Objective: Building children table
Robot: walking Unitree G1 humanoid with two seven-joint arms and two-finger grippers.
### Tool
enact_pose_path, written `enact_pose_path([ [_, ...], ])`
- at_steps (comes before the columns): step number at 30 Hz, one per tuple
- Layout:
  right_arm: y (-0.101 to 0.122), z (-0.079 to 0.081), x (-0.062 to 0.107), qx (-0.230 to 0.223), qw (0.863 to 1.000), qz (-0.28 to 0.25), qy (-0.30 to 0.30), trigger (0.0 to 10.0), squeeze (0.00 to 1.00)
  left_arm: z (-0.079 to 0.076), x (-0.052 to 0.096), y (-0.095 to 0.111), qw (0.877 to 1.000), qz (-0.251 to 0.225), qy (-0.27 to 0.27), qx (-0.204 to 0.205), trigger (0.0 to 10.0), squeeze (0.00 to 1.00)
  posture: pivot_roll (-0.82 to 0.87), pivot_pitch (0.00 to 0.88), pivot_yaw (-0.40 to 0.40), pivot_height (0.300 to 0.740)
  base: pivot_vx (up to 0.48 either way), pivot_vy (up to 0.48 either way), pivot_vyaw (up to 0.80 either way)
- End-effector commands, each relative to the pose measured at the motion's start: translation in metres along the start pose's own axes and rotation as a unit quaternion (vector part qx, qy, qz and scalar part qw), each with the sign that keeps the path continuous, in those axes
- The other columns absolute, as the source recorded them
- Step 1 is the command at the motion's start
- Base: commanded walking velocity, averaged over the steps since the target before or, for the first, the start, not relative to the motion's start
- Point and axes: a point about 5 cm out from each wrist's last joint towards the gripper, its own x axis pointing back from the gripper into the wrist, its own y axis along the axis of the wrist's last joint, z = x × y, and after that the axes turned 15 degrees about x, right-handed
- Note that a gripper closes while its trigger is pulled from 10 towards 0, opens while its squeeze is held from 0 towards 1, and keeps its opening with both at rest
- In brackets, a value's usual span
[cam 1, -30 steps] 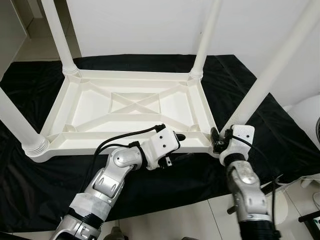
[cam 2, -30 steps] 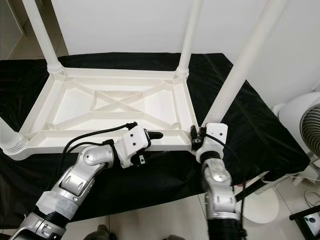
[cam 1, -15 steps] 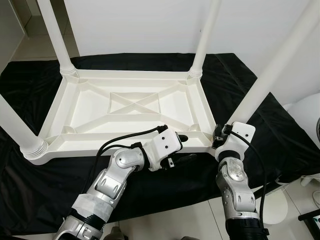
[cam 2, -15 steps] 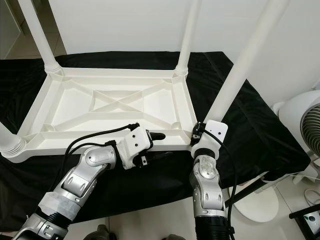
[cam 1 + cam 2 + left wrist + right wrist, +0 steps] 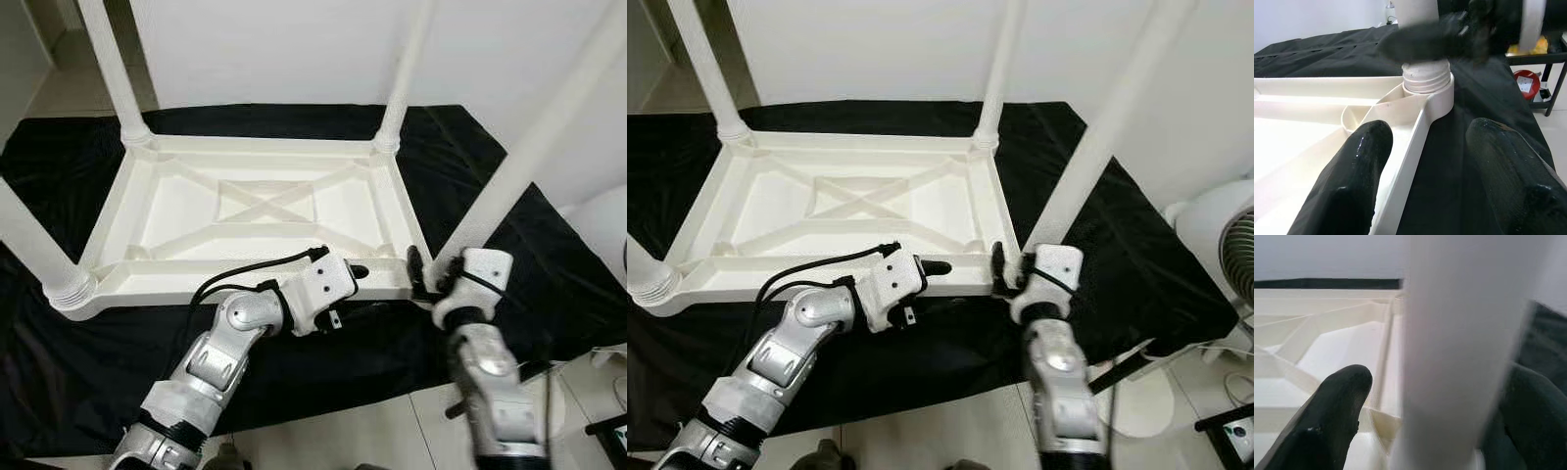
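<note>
Nearest, the left hand point(image 5: 358, 271) sits with its fingers point(image 5: 1352, 171) spread open astride the near rim of the upturned white table top point(image 5: 265, 211), which lies on a black cloth point(image 5: 88, 352) over a table. Just beside it, the right hand point(image 5: 423, 277) has its fingers either side of the near right leg point(image 5: 534, 147) at its socket; grip uncertain. Farther back, two more legs stand upright.
</note>
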Motion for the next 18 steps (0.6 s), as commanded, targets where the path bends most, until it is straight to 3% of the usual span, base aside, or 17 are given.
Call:
enact_pose_path([
  [1, 0.000, -0.002, 0.002, -0.003, 0.999, -0.007, 0.033, 10.0, 0.00, 0.002, 0.001, 0.001, 1.000, -0.005, 0.025, -0.004, 10.0, 0.00, 0.01, 0.000, -0.051, 0.740, 0.000, 0.000, 0.00],
  [6, 0.001, -0.011, 0.001, 0.012, 0.998, -0.014, 0.060, 10.0, 0.00, 0.002, 0.000, 0.001, 1.000, -0.004, 0.024, -0.005, 10.0, 0.00, 0.01, 0.000, -0.047, 0.740, 0.000, 0.000, 0.00],
  [8, 0.003, -0.016, -0.006, 0.034, 0.993, -0.027, 0.113, 10.0, 0.00, 0.003, -0.001, 0.002, 1.000, -0.006, 0.024, -0.006, 10.0, 0.00, 0.01, 0.000, -0.046, 0.740, 0.000, 0.000, 0.00],
  [17, -0.005, -0.011, -0.018, 0.055, 0.981, -0.021, 0.186, 10.0, 0.00, 0.004, -0.001, 0.003, 1.000, -0.006, 0.025, -0.007, 10.0, 0.00, 0.02, 0.000, -0.036, 0.740, 0.000, 0.000, 0.00],
  [18, -0.010, -0.009, -0.021, 0.062, 0.977, -0.014, 0.204, 8.3, 0.00, 0.004, -0.001, 0.004, 1.000, -0.007, 0.025, -0.008, 10.0, 0.00, 0.02, 0.000, -0.034, 0.740, 0.000, 0.000, 0.00],
])
